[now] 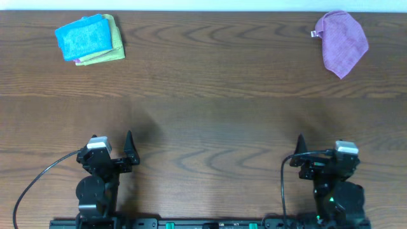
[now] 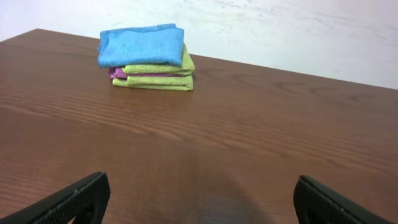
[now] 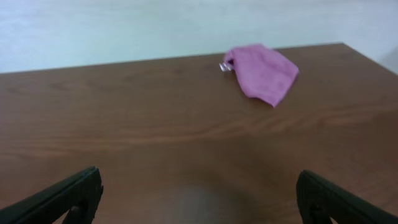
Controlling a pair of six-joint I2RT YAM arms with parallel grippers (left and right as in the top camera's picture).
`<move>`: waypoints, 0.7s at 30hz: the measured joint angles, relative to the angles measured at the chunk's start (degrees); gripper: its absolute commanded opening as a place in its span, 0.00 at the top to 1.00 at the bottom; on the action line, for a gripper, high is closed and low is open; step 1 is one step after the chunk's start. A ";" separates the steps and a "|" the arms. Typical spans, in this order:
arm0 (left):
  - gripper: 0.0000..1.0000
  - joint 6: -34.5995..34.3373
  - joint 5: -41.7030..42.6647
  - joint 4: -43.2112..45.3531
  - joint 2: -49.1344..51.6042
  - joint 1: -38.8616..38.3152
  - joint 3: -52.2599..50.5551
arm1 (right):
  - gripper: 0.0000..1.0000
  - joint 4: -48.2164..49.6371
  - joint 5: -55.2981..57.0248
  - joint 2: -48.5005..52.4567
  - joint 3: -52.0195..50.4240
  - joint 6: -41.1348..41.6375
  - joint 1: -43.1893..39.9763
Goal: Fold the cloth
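step: cloth point(image 1: 82, 36) sits folded atop the lime-green stack point(image 2: 155, 79), likely finished | left gripper point(image 2: 199, 208) released, right gripper point(image 3: 199, 202) released, both empty | next: probably nothing further

At the upper left, the cloth point(image 1: 81, 37) is set atop folded cloths point(image 1: 116, 53). At the upper right, another cloth point(image 1: 343, 43) is laid.

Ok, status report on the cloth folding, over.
Left gripper and right gripper open, empty. The cloth already folded, atop lime-green cloth, far left. Purple cloth far right, not obstructing.
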 measured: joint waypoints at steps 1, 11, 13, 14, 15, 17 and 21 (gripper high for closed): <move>0.05 0.04 0.00 0.00 0.00 0.00 0.00 | 0.01 0.50 0.04 -0.48 -1.36 0.00 -0.63; 0.05 0.07 0.00 0.00 0.00 0.00 0.00 | 0.01 2.36 0.04 -0.74 -7.82 0.00 -5.95; 0.04 0.07 0.00 0.00 0.00 0.00 0.00 | 0.01 2.73 0.07 -0.76 -7.80 -0.15 -6.49; 0.05 0.07 0.00 0.00 0.00 0.00 0.00 | 0.01 2.69 0.04 -0.74 -7.80 -0.20 -6.67; 0.05 0.07 0.00 0.00 0.00 0.00 0.00 | 0.01 2.73 0.04 -0.76 -7.80 -0.24 -6.75; 0.05 0.07 0.00 0.00 0.00 0.00 0.00 | 0.01 2.73 0.04 -0.76 -7.80 -0.39 -6.75; 0.05 0.07 0.00 0.00 0.00 0.00 0.00 | 0.01 2.71 0.04 -0.76 -7.80 -0.42 -6.75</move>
